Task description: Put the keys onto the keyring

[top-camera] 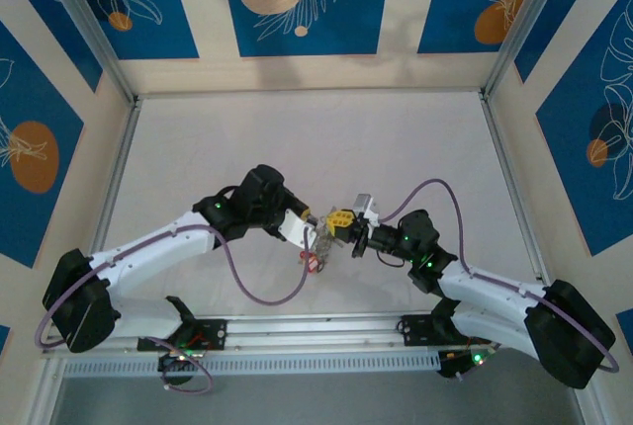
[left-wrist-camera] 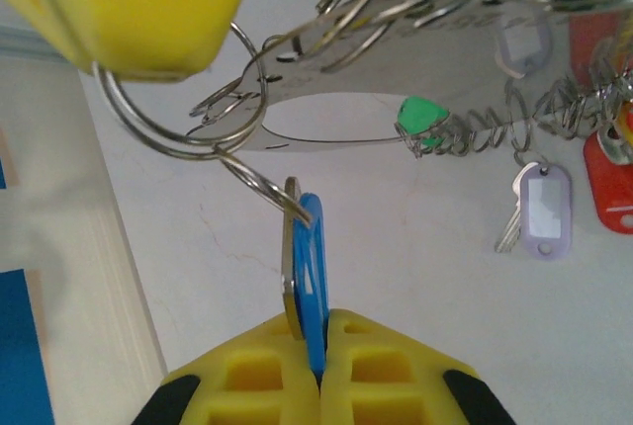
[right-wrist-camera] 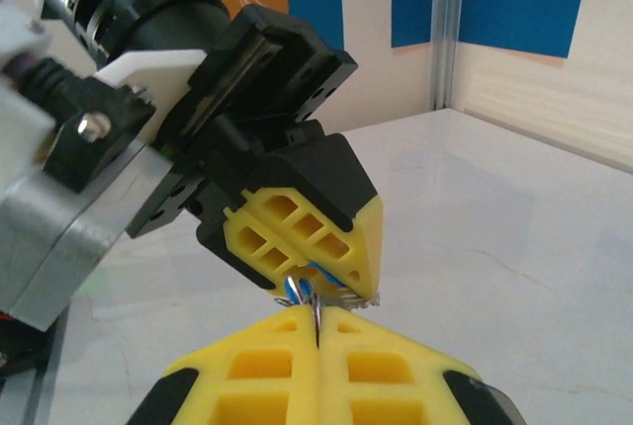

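My left gripper [left-wrist-camera: 318,321] is shut on a key with a blue tag [left-wrist-camera: 313,272], which stands edge-on between the yellow fingers. A small split ring links that key to the keyring [left-wrist-camera: 178,143], a thin grey wire loop. My right gripper [right-wrist-camera: 318,311] is shut on the keyring's wire, and its yellow finger [left-wrist-camera: 129,10] fills the top left of the left wrist view. The two grippers meet tip to tip above the table's middle [top-camera: 329,230]. More keys hang in a bunch: a green tag [left-wrist-camera: 422,119], a pale lilac tag [left-wrist-camera: 546,210] and a red tag [left-wrist-camera: 608,188].
The white table [top-camera: 396,148] has low metal rails on the left [top-camera: 114,188] and right [top-camera: 514,188] and blue patterned walls behind. A red-tagged key [top-camera: 313,263] dangles just below the grippers. A purple cable [top-camera: 257,292] loops under the left arm.
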Robot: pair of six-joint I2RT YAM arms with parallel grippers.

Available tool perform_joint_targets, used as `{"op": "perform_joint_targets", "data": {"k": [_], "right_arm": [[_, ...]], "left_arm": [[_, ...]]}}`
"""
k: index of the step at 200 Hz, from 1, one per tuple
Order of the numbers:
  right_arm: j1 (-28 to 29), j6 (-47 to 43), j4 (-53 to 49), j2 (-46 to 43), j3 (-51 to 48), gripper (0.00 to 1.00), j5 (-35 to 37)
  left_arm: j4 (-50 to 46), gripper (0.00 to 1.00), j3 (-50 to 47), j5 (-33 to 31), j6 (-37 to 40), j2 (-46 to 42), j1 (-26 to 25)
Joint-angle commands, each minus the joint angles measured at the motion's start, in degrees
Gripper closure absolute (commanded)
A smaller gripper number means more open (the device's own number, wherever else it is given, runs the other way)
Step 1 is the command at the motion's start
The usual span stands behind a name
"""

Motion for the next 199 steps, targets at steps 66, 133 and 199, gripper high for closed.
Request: {"op": "perform_joint_targets", "data": {"k": [66, 133, 199], "right_arm": [[0.32, 6.10, 7.07, 1.89, 0.61, 1.00, 6.28], [2.51, 6.53, 6.44, 2.94, 1.75, 1.00, 8.91], [2.59, 7.78, 7.78, 0.75, 0.09, 1.00, 12.94]], "left_arm": [[-3.62, 1.00, 1.59, -9.54, 10.85, 0.10, -4.32], [-3.33, 1.00, 2.44, -13.72, 12.76, 1.44, -8.11], [0.87, 1.00, -4.25, -15.48, 13.04, 0.95, -8.61]]}}
